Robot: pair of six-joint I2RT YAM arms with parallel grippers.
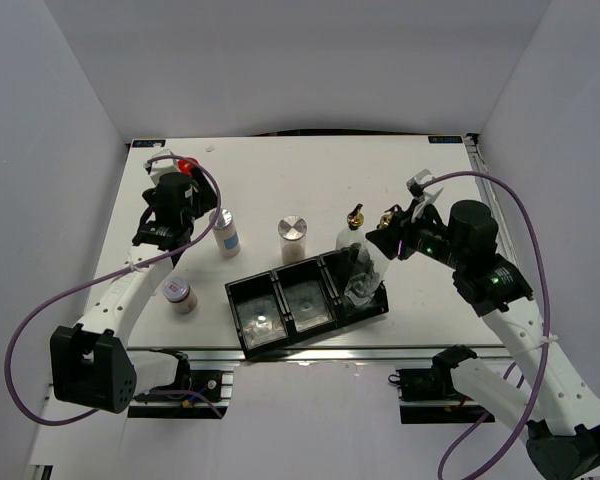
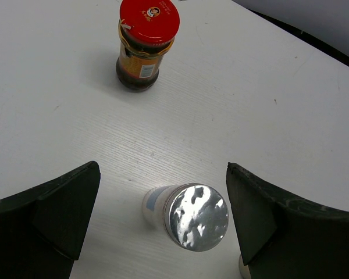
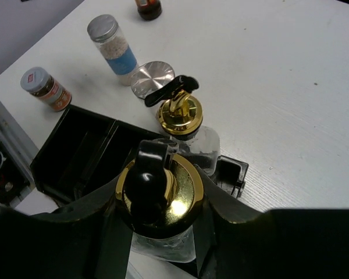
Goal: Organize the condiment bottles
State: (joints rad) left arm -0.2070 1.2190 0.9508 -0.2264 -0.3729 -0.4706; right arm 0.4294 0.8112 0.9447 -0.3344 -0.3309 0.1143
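My right gripper (image 3: 160,218) (image 1: 395,238) is shut on the neck of a clear glass bottle (image 3: 160,195) with a gold pourer, held over the right compartment of the black tray (image 1: 250,312). A second glass bottle (image 3: 180,116) (image 1: 355,225) stands in that compartment just beyond it. My left gripper (image 2: 163,174) (image 1: 202,222) hangs open above a blue-labelled shaker (image 2: 195,218) (image 1: 225,233), its fingers apart on either side and not touching it. The red-lidded jar (image 2: 145,43) (image 1: 187,165) stands farther back. A silver-lidded shaker (image 1: 293,238) and a red-labelled shaker (image 1: 183,293) stand on the table.
The tray's left and middle compartments (image 3: 75,151) hold no bottles. The table's near edge with its metal rail (image 1: 310,352) runs just in front of the tray. White walls close in the table on three sides.
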